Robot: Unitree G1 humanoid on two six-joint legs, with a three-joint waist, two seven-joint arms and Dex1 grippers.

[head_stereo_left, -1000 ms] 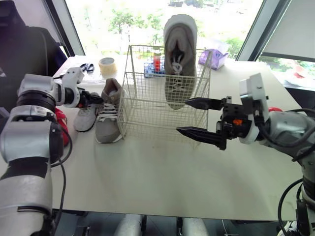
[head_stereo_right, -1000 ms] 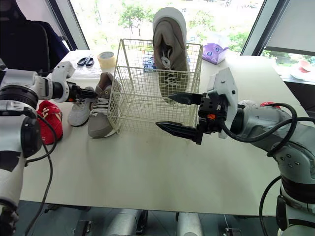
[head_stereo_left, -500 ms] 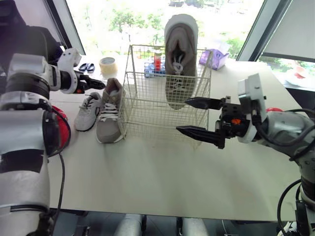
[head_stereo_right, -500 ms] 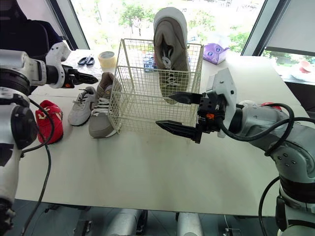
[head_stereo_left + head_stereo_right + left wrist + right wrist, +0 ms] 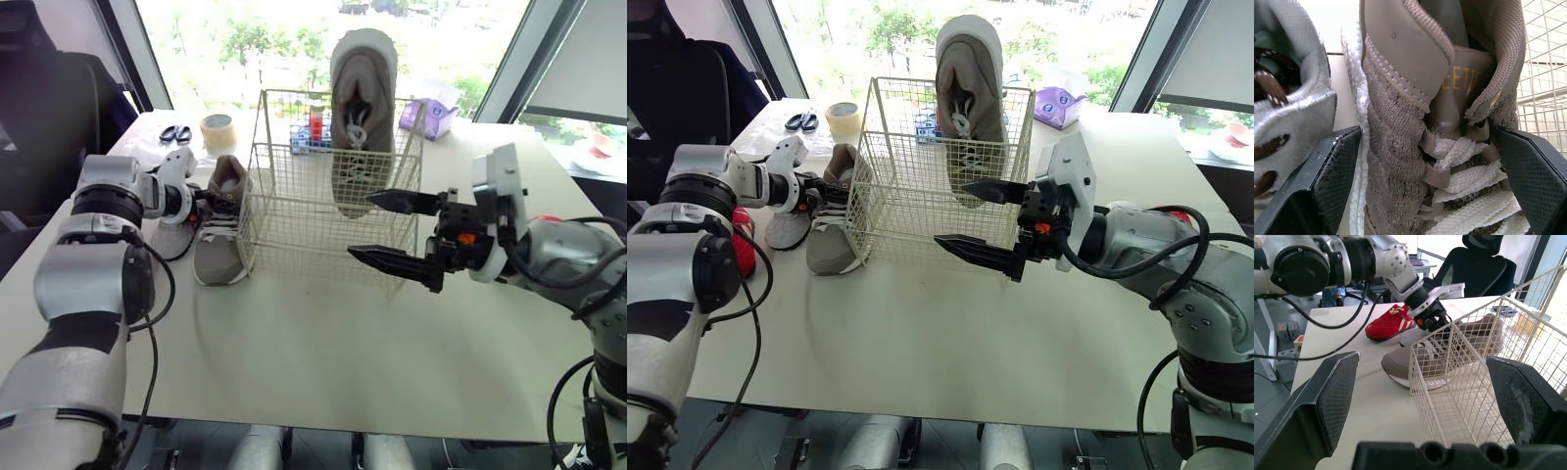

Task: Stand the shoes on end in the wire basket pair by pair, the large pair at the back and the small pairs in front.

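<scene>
One large grey shoe [image 5: 362,117] stands on end at the back of the wire basket [image 5: 294,235]. Its mate [image 5: 217,235] lies on the table [image 5: 313,343] with its collar between the spread fingers of the left gripper [image 5: 203,201], so most of the job is left. The right gripper [image 5: 361,224], spread and empty, hovers just before the basket's front wall. A white shoe [image 5: 1413,338] and a red shoe [image 5: 1391,323] beside the left gripper are half hidden by its arm, so the small pairs cannot be counted.

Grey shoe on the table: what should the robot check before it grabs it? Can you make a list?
1. The left tool is open astride the grey shoe: ok.
2. The white shoe is clear of the left tool: cannot tell.
3. The basket has room beside the standing shoe: ok.
4. The right tool is outside the basket: ok.
5. Grip closed on the grey shoe: not ok.
</scene>
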